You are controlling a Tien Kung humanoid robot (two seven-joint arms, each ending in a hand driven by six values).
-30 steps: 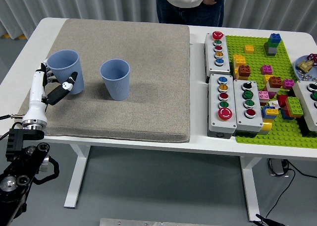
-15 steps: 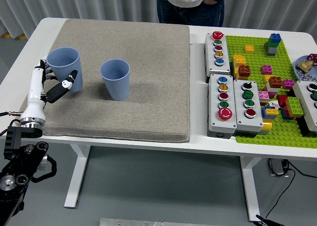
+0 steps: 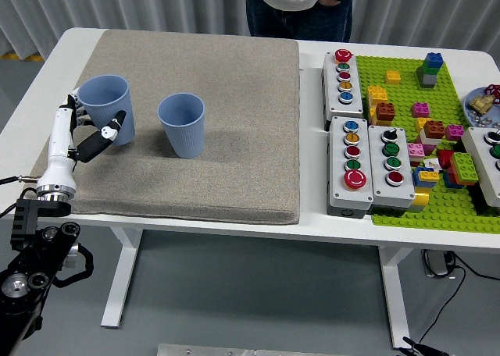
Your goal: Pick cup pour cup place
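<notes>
- Your left hand point(image 3: 84, 134) sits at the left edge of the grey mat point(image 3: 234, 137), fingers wrapped round the left blue cup point(image 3: 106, 108): the thumb lies across the cup's front wall and the other fingertips show behind its left side.
- That cup leans a little toward the mat's left edge, and its base looks to be on or just off the mat; you cannot tell from this view whether it has cleared the surface.
- So judge the pick as begun but not proven: the grasp is on, but no clear lift shows.
- The second blue cup point(image 3: 182, 124) stands upright near the first, apart from it, toward the middle of the mat's width. It reads as the cup to pour into, and nothing touches it.
- You cannot see whether either cup has anything in it; both interiors look plain blue.
- Left to do, as far as this shows: raise the held cup, carry it over the second cup's rim, tip it, then set it back down on the mat.
- Your right arm is out of view.
- A person point(image 3: 301, 1) stands at the counter's far edge, hands kept close to the body and not over the counter point(image 3: 312, 215).
- The button boxes point(image 3: 367, 165) and the green brick baseplate point(image 3: 437, 137) fill the counter's right side, well apart from both cups and outside this job.
</notes>
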